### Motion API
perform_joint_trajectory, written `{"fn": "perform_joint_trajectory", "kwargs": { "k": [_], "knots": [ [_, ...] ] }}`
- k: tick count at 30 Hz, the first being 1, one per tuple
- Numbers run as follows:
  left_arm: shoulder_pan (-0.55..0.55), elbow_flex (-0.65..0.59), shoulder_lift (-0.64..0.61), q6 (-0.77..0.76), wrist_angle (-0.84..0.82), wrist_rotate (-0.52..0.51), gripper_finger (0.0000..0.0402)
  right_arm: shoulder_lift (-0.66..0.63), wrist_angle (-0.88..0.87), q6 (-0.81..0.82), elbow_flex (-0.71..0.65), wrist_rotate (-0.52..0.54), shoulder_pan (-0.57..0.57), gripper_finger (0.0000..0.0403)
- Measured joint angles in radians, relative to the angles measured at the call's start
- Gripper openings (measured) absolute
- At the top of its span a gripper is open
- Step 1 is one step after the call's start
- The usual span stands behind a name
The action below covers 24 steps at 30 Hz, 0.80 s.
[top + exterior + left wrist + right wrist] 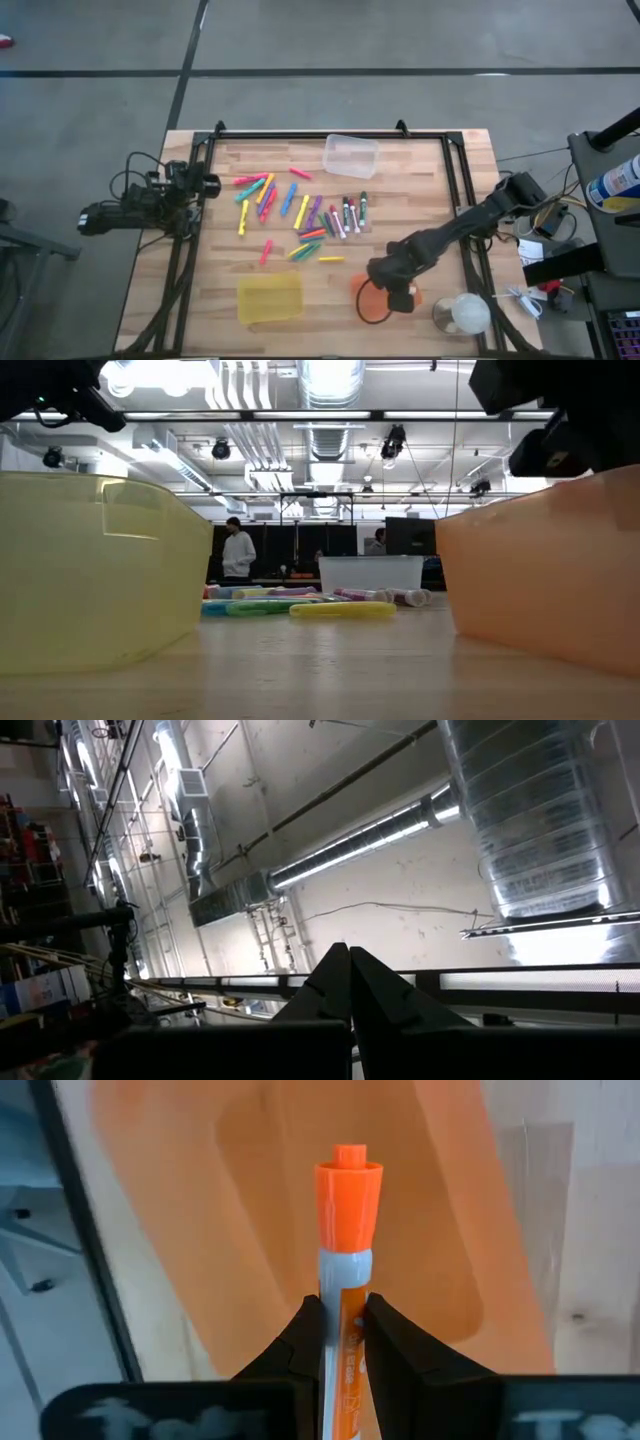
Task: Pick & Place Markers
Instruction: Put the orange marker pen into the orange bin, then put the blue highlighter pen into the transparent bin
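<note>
Right gripper (pixel 343 1325) clamps orange marker (pixel 348 1200) — over orange bin (pixel 430 1230)

No text can be read anywhere. The orange-capped marker (pixel 343 1260), centre of the right wrist view, carries small print along its barrel, but the letters are too blurred to make out.

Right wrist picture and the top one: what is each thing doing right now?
orange marker: held in the right gripper, over the orange bin.
orange bin: open-topped, looks empty.
yellow bin: looks empty.
clear bin: looks empty.
other markers: loose on the table.
left gripper: shut, parked above the table's edge.
</note>
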Motion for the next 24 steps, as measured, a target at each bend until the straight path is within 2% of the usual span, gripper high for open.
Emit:
{"fn": "perform_joint_trajectory", "kwargs": {
  "k": [8,15,18,20,24],
  "knots": [
    [0.0,0.0,0.0,-0.001,0.0,0.003,0.0,0.035,-0.003,0.045,0.0,-0.009,0.0,0.0123],
    [0.0,0.0,0.0,-0.01,0.0,0.001,0.0,0.01,0.004,0.063,0.0,-0.03,0.0,0.0143],
    [0.0,0.0,0.002,-0.047,-0.017,-0.034,0.0,0.0,0.006,0.078,0.0,-0.03,-0.005,0.0143],
    [0.0,0.006,0.003,-0.078,-0.077,-0.048,0.0,-0.005,0.006,0.102,0.0,-0.029,-0.013,0.0141],
    [0.0,0.083,0.03,-0.116,-0.313,-0.027,0.0009,-0.014,0.008,0.149,0.0,-0.029,-0.032,0.0134]
  ]
}}
